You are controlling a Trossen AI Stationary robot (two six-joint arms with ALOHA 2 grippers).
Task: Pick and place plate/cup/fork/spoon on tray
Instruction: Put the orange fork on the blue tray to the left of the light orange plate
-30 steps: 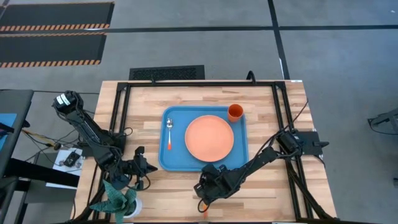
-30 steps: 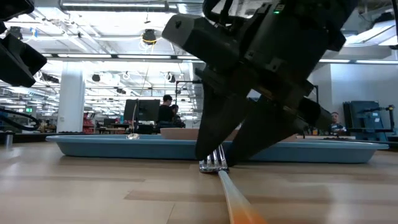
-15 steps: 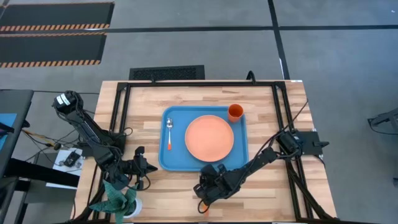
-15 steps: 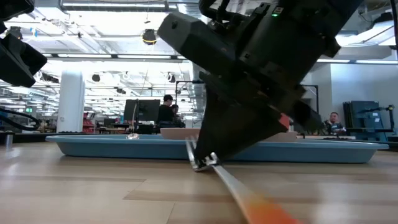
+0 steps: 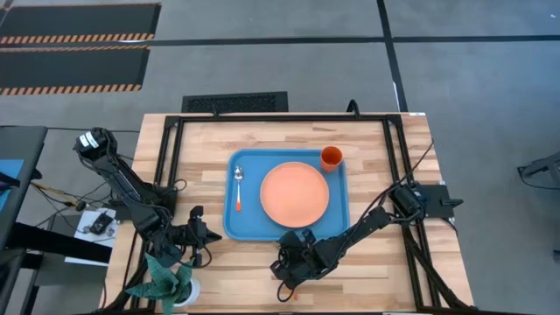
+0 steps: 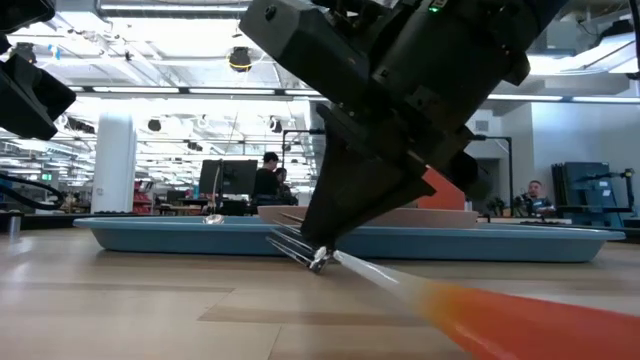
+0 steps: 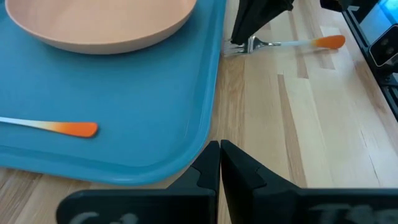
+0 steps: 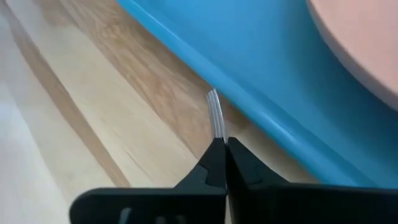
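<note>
The right tool [image 6: 322, 258], pinching the fork [image 6: 330, 260] at its neck, has tipped the tines off the bench [image 6: 150, 310], so the lift toward the tray [image 6: 180, 236] has begun.

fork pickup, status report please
Right gripper shut on the fork, tines lifted off the table beside the tray. Left gripper shut, idle near the tray's corner. Nothing blocking.

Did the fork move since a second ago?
Yes. In the low view the fork, pinched by the right gripper, has swung and lifted against the tray.
</note>
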